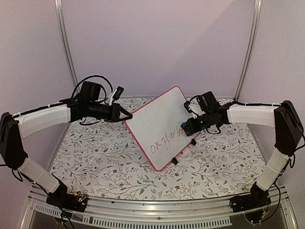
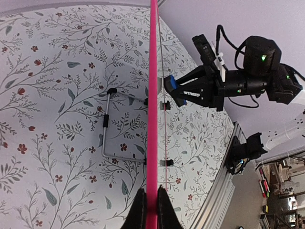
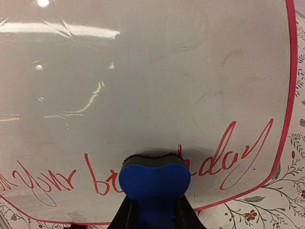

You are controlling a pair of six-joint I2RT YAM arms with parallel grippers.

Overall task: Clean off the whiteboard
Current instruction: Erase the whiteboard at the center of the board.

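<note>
Whiteboard, rounded pink-red frame, up on edge, tilted, red cursive handwriting along its lower part

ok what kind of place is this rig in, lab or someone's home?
Probably a lab test cell, not a home: white panels and aluminium uprights box it in, an aluminium rail runs along the near edge, and the floral cloth looks like just a tabletop cover.

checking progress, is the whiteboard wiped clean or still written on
Still written on: red handwriting runs along the lower part of the whiteboard, with the blue eraser covering part of it. The upper area looks bare.
</note>
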